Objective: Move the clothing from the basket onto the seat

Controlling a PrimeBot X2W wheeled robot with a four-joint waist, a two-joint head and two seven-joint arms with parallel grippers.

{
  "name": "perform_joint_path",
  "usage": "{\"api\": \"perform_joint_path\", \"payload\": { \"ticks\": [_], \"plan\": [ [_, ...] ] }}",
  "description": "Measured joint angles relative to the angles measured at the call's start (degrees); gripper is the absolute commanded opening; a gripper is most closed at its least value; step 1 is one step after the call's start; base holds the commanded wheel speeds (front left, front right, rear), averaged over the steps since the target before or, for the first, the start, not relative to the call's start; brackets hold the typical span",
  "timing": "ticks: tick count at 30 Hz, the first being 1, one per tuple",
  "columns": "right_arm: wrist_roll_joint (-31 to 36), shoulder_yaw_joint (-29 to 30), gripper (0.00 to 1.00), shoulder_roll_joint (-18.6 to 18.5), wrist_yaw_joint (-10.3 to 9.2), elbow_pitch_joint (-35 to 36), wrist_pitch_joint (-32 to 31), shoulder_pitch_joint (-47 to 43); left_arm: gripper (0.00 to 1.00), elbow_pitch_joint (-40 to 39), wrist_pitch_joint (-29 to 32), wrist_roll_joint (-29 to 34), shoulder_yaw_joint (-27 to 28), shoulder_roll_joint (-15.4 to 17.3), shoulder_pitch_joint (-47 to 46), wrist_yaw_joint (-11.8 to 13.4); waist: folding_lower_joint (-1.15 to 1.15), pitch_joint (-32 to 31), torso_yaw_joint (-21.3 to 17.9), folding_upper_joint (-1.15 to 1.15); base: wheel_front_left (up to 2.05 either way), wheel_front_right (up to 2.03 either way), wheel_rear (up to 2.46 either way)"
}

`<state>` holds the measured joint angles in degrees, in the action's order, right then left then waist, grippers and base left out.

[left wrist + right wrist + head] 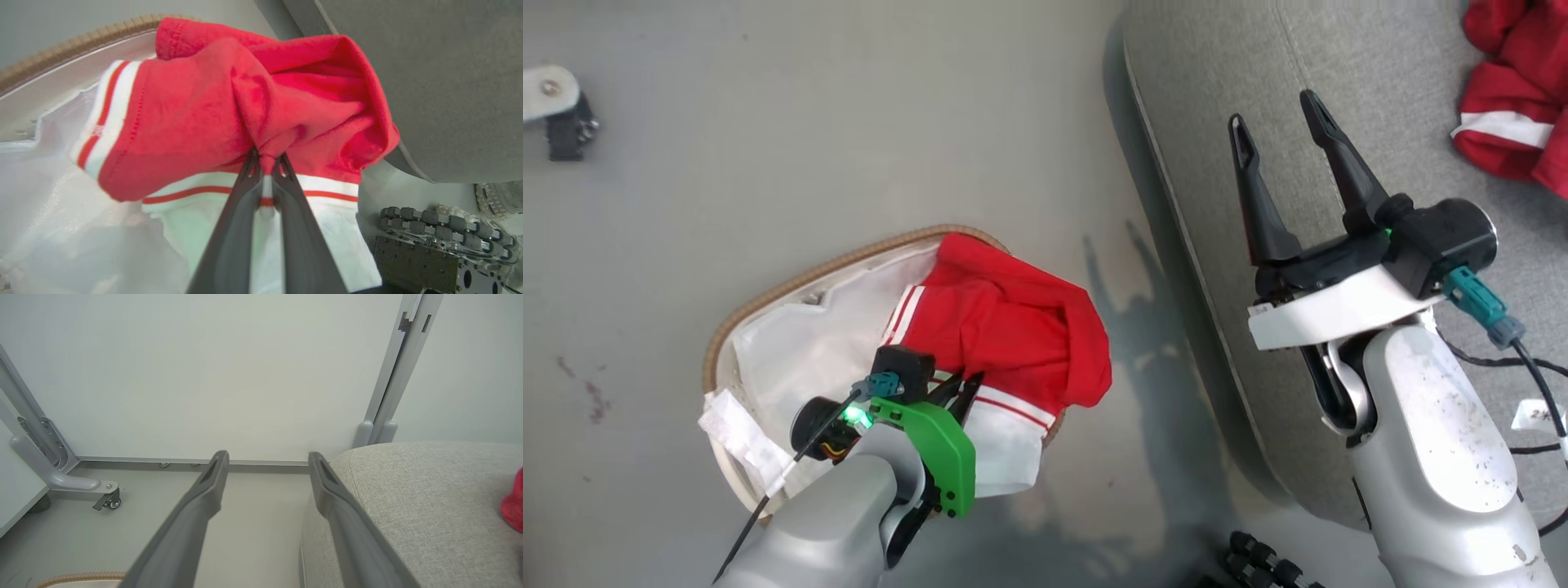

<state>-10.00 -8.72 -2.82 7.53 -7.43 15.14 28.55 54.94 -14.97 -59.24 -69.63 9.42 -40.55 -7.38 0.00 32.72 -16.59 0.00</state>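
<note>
The grey seat (1339, 114) took up the right side of the head view, with the floor (849, 122) across the left. The basket (768, 290) stood on the floor at lower centre-left, near the seat's edge, with its white liner (792, 351) showing. One red garment (1515, 90) lay on the seat in the upper right corner. The other red garment (1005, 327) was bunched over the basket's right half, its white hem hanging past the rim. The left gripper (960, 394), low in the frame, was pressed together on a fold of that garment. The right gripper (1282, 135), right of centre over the seat's edge, stood spread wide and held nothing.

By my reading the task was about half done. One piece was delivered and one was pinched but not yet clear of the basket. It remained to lift it, carry it rightward and release it over the cushion.

The left wrist view showed the pinch close up: a tuck of red cloth, just above the red-and-white striped band, squeezed between the fingertips. In the head view the green bracket (939, 445) crowded that spot. The right wrist view added a pale wall (204, 375) and a wheeled frame leg (81, 486) beyond the seat's rounded corner, plus a sliver of red at its right edge
</note>
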Motion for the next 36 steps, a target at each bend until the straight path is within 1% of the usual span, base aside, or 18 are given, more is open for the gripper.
{"api": "perform_joint_path", "payload": {
  "ticks": [5,10,21,25,36],
  "plan": [
    [0.1,0.1,1.0,0.0,0.0,-1.2,0.0,-2.2,0.0,-2.9,-0.1,3.6,5.3,-0.1,2.8,0.0,0.0,-4.1,1.5,0.0,0.0,0.0,0.0],
    [0.6,0.3,1.0,0.0,0.0,-2.3,0.0,-3.8,0.0,-6.6,-0.1,8.1,12.2,-0.1,5.7,0.0,0.0,-8.2,3.0,0.0,0.0,0.0,0.0],
    [1.3,0.5,1.0,0.0,0.0,-4.3,0.0,-8.8,0.0,-19.5,-0.1,20.1,27.1,-0.7,12.7,0.0,0.0,-16.7,6.6,0.0,0.0,0.0,0.0],
    [1.4,0.8,1.0,0.0,0.0,-4.8,0.0,-10.9,0.0,-23.5,-0.1,23.3,30.1,-1.5,14.5,0.0,0.0,-19.5,7.8,0.0,0.0,0.0,0.0],
    [1.5,0.5,1.0,0.0,0.0,-6.4,0.0,-16.5,0.0,-32.3,-0.1,28.2,37.5,-2.4,17.1,0.0,-0.01,-26.3,10.2,0.0,0.0,0.0,0.0]
  ]
}}
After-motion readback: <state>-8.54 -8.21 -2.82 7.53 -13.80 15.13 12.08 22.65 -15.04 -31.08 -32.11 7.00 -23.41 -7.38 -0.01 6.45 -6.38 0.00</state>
